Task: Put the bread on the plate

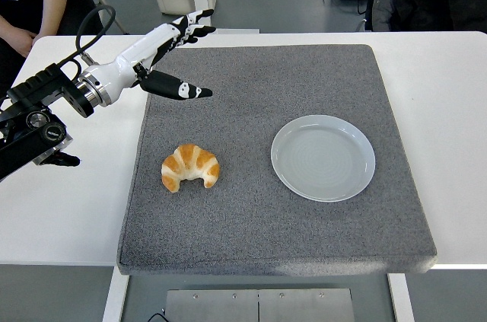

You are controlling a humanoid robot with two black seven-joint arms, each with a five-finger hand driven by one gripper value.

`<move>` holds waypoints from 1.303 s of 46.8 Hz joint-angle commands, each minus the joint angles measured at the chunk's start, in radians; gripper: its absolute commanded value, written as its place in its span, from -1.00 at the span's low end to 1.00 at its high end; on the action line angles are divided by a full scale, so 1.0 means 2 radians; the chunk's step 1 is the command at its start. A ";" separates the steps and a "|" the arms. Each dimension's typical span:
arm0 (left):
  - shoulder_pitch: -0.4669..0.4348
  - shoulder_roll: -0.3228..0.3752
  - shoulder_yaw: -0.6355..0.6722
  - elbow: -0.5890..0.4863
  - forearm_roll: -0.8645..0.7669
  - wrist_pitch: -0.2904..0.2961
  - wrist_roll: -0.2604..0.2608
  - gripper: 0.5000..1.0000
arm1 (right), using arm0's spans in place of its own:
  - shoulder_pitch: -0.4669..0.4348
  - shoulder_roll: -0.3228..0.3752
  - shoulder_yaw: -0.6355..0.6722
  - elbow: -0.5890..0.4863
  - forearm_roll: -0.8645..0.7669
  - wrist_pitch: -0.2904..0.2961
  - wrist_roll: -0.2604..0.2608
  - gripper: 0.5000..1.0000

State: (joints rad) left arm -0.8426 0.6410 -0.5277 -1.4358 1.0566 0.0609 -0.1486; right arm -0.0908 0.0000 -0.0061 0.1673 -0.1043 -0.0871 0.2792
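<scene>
Croissant [190, 167] is the bread here; we find it on the left half of the grey mat [251, 246], lying flat, its arc opening toward the table's near edge and its long axis running roughly left to right. The plate [323, 157] sits on the right half of the same mat, well apart from the croissant, with nothing on it.

We note the left hand [163, 55] as the only robot hand in view; the right arm does not show. The hand hovers over the far left corner of the mat, fingers [190, 27] stretched out flat and spread, thumb [179, 88] pointing out toward the mat's middle. It holds nothing.

Key relation for the coming move: the croissant lies nearer the table's front edge than the hand and slightly to its right, with clear mat between them. We judge the hand must travel back toward the robot and downward to reach it. Since the croissant's long axis runs across the mat, we judge a grip across its short width, over the thick middle, suits best.

Task status: pick-up not yet begun; bread untouched. A person stands at the top left, beyond the table [68, 208].
</scene>
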 commanded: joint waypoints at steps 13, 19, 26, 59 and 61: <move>-0.043 0.081 0.028 -0.060 0.011 -0.073 0.043 0.75 | 0.002 0.000 0.000 0.000 0.000 0.000 0.000 1.00; -0.044 0.097 0.028 -0.070 0.010 -0.103 0.080 0.75 | 0.003 0.000 0.000 0.001 0.000 0.000 0.000 1.00; -0.043 0.102 0.028 -0.070 0.009 -0.112 0.113 0.75 | 0.003 0.000 0.000 0.001 0.000 0.001 0.000 1.00; -0.017 0.116 0.071 -0.112 0.011 -0.131 0.117 0.74 | 0.003 0.000 0.000 0.001 0.000 0.000 0.000 1.00; -0.015 0.115 0.071 -0.112 0.013 -0.130 0.114 0.74 | 0.003 0.000 0.000 0.001 0.000 0.000 0.000 1.00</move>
State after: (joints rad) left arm -0.8791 0.8724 -0.3870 -1.6602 1.0781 -0.2014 0.0869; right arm -0.0843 0.0000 -0.0059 0.1688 -0.1043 -0.0873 0.2793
